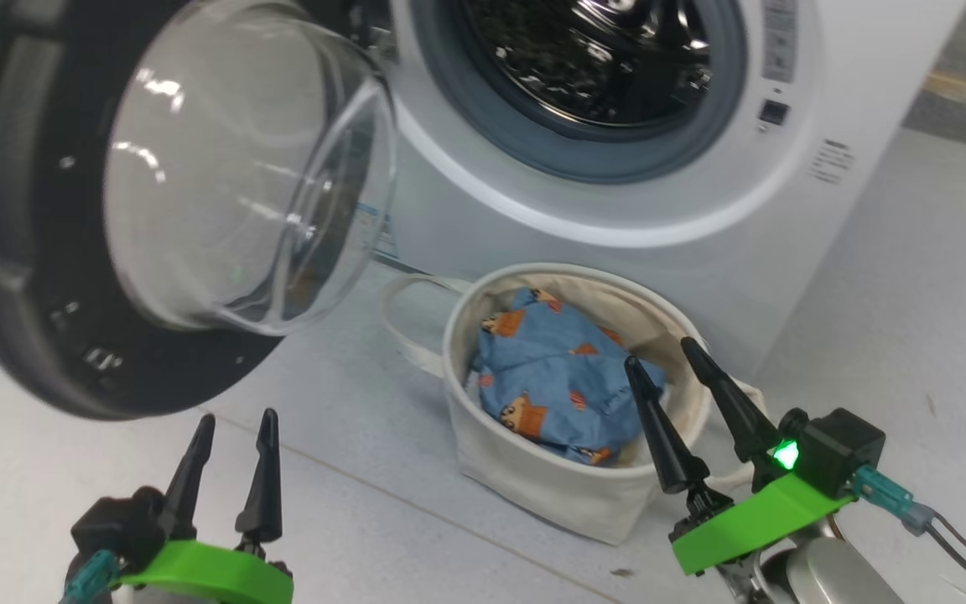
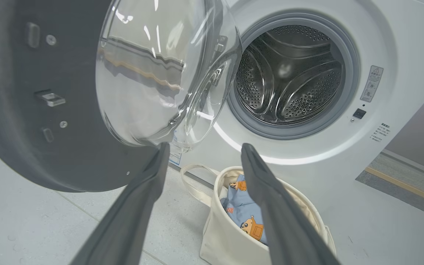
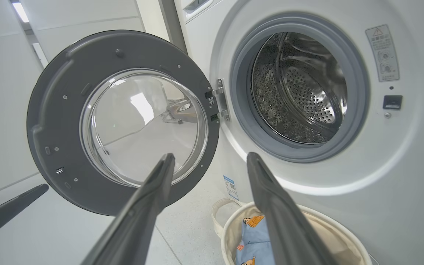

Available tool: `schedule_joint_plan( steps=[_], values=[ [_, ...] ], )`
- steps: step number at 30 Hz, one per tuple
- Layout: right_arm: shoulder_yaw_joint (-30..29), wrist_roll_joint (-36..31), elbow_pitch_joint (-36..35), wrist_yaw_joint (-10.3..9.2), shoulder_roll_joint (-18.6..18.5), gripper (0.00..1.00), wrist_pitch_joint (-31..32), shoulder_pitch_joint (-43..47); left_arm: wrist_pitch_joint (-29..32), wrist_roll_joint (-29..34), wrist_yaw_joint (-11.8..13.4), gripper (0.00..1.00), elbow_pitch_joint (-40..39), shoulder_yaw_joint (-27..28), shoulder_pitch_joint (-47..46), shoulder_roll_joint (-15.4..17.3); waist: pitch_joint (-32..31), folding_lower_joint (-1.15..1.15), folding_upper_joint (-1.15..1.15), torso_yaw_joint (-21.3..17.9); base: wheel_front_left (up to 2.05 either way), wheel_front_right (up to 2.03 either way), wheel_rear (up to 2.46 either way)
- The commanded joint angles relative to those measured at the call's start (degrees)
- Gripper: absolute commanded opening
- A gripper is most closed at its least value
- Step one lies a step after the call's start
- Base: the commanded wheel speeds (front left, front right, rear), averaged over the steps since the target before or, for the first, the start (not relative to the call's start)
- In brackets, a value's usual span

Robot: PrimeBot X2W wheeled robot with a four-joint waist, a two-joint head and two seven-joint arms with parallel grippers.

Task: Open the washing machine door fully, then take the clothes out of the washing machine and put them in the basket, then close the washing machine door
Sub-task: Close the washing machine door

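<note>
Your left gripper (image 1: pixel 236 418) sits at the lower left of the head view, fingers parted and holding nothing. Your right gripper (image 1: pixel 661 352) stands at the lower right, fingers apart and empty, tips over the right-hand rim of the basket (image 1: pixel 550 495). The clothes (image 1: pixel 550 369) lie inside the basket at centre frame. The basket rests on the floor (image 1: pixel 366 503) just in front of the washing machine (image 1: pixel 533 210). The washing machine door (image 1: pixel 240 168) hangs wide open at upper left. The drum (image 2: pixel 289 73) shows bare perforated steel at upper right of the left wrist view.
</note>
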Motion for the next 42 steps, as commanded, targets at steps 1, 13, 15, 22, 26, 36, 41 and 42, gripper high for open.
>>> schedule_joint_plan(
  steps=[1,13,15,22,26,36,41,42],
  values=[
    [1.1,0.4,-1.7,0.43,-0.4,1.0,0.1,-0.4,-0.6,0.4,0.1,1.0,-1.5,2.4,-1.2,0.7,-1.8,0.0,0.0,3.3,0.0,0.0,0.0],
    [1.1,0.4,-2.0,0.43,-0.1,1.0,0.4,0.4,-0.5,0.4,0.9,1.0,-3.3,2.4,0.3,1.4,-2.8,0.0,0.0,10.7,0.0,0.0,0.0],
    [1.1,0.4,-2.1,0.43,0.0,1.0,0.5,0.3,-0.5,0.4,1.0,1.0,-3.7,2.5,0.5,1.5,-2.7,0.0,0.0,11.3,0.0,0.0,0.0],
    [1.0,0.4,-2.2,0.43,-0.1,1.0,0.6,-0.3,-0.5,0.2,1.8,1.0,-4.8,3.0,0.8,1.7,-2.1,0.0,0.0,12.5,0.0,0.0,0.0],
    [1.0,0.5,-2.1,0.43,-0.2,1.0,0.7,-0.6,-0.5,0.0,2.2,1.0,-5.0,3.1,1.0,1.6,-2.0,0.0,0.0,12.9,0.0,0.0,0.0],
    [1.6,1.0,-1.7,0.43,-0.2,1.0,0.4,-1.0,-0.2,-0.2,2.8,1.0,-5.3,2.9,1.1,2.0,-1.9,0.0,0.0,13.0,0.0,0.0,0.0],
    [1.4,1.0,-1.4,0.43,0.0,1.0,0.2,-0.5,3.5,-8.0,0.7,1.0,-6.9,4.7,0.5,-0.5,-2.1,0.0,0.0,12.9,0.0,0.0,0.0],
    [1.4,1.0,-1.4,0.43,0.0,1.0,0.2,-0.4,4.9,-10.7,0.1,1.0,-8.2,5.8,-0.1,-0.9,-2.2,0.0,0.0,12.9,0.0,0.0,0.0]
  ],
)
